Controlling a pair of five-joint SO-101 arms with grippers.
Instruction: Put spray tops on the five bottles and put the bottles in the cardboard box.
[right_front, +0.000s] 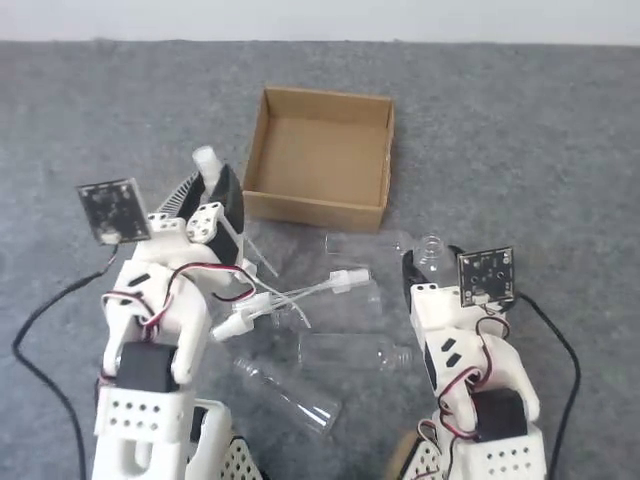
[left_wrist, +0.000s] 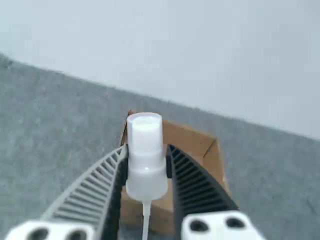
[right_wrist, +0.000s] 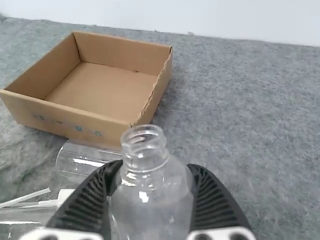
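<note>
My left gripper (right_front: 212, 181) is raised left of the cardboard box (right_front: 315, 211) and is shut on a white spray top (right_front: 206, 160), held nozzle-up with its tube hanging down. In the left wrist view the spray top (left_wrist: 145, 160) sits between the ribbed jaws of that gripper (left_wrist: 146, 151), with the box (left_wrist: 200, 146) behind. My right gripper (right_front: 428, 258) is shut on a clear bottle (right_front: 431, 246) in front of the box's right corner. The bottle (right_wrist: 146, 150) stands upright with an open neck in the right gripper (right_wrist: 152, 171). The box (right_wrist: 65, 121) is empty.
Between the arms, loose on the grey felt, lie two spray tops (right_front: 346, 279) (right_front: 238, 322) with thin tubes and four clear bottles (right_front: 292, 397) (right_front: 352, 351) (right_front: 350, 246). One lying bottle (right_wrist: 82, 159) rests right against the box front.
</note>
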